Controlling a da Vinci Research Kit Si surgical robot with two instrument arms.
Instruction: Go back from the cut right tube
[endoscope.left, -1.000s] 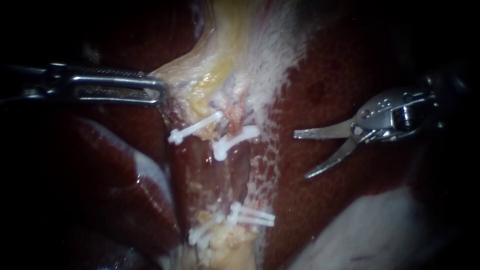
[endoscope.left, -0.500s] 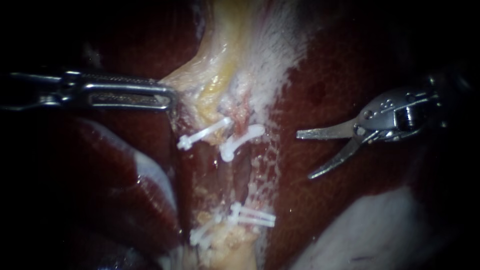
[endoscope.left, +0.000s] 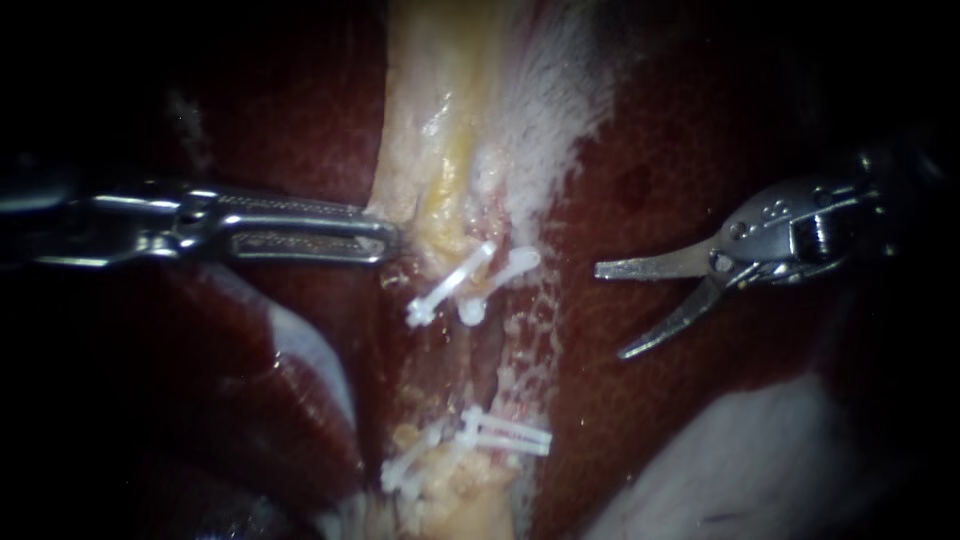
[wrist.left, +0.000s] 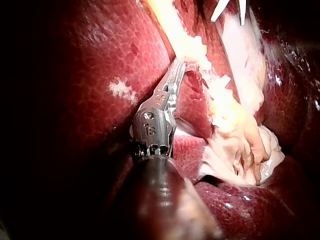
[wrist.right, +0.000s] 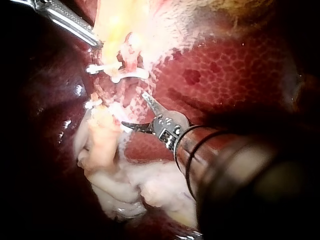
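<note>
My left instrument (endoscope.left: 385, 238) comes in from the left, its jaws shut on the edge of the pale yellow gallbladder tissue (endoscope.left: 440, 150). Just beyond them two white clips (endoscope.left: 450, 285) sit on the upper tube stumps. More white clips (endoscope.left: 500, 432) sit on the lower stumps, with a gap of raw tissue between the two sets. My right instrument (endoscope.left: 610, 312) hangs over the liver to the right of the clips, its two blades open and holding nothing. The left wrist view has the left jaws (wrist.left: 179, 65) closed on the yellow strand. In the right wrist view the open blades (wrist.right: 133, 109) stand apart from the clips (wrist.right: 120, 75).
Dark red liver (endoscope.left: 700, 150) surrounds the field. A liver lobe (endoscope.left: 280, 400) bulges below my left instrument. A pale whitish tissue mass (endoscope.left: 760, 460) lies at the lower right, under my right instrument's shaft. Whitish frayed tissue (endoscope.left: 560, 90) borders the gallbladder.
My left instrument has moved right and slightly down, carrying the gallbladder edge with it; the upper clips have swung right and closer together. My right instrument has barely shifted, its blades still open.
</note>
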